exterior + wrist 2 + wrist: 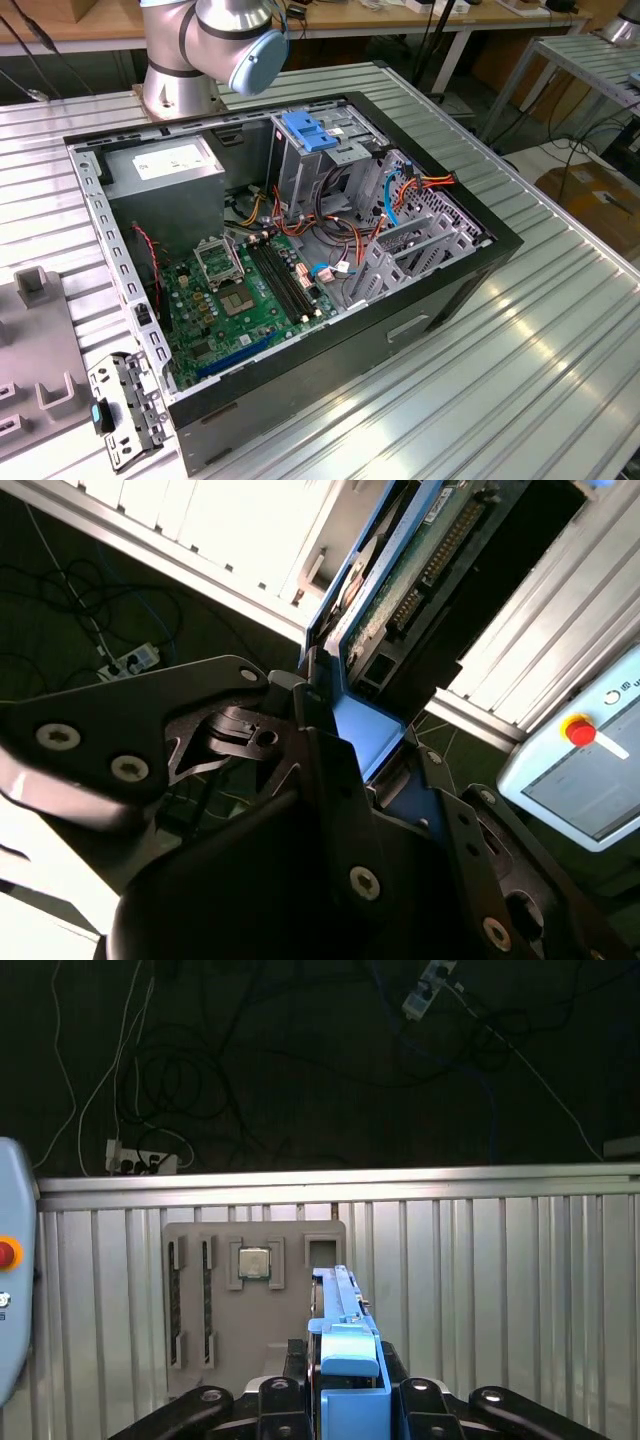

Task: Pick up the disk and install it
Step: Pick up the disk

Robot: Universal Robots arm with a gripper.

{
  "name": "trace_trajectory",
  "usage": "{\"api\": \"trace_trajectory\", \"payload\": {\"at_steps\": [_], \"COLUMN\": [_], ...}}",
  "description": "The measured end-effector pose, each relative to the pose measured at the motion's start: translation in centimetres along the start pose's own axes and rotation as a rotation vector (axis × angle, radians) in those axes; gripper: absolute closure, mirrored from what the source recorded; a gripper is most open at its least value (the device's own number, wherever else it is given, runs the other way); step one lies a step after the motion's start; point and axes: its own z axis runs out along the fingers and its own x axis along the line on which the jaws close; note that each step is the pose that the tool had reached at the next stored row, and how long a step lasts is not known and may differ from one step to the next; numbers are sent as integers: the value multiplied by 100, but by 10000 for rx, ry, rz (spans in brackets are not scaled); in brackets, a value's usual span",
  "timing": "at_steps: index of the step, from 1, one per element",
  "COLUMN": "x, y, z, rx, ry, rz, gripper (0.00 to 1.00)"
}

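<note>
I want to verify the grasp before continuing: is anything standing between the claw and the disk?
Nothing visible does. In both wrist views the claw is shut directly on the disk, at its blue-framed end.

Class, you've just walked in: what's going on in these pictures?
A robot arm is working on an open computer case that lies on a ribbed metal table. In both wrist views its tool is shut on the disk, gripping it by its blue carrier frame, edge-on. The disk is held up, not yet installed in the case.
</note>
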Motion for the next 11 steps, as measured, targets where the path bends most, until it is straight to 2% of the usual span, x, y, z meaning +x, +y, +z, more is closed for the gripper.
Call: {"api": "trace_trajectory", "payload": {"at_steps": [8,11], "x": [0,0], "y": [0,0], "z": [-110,-117], "rx": [1,3], "ry": [-1,-2], "rz": [-1,-1], "gripper": [63,63]}}
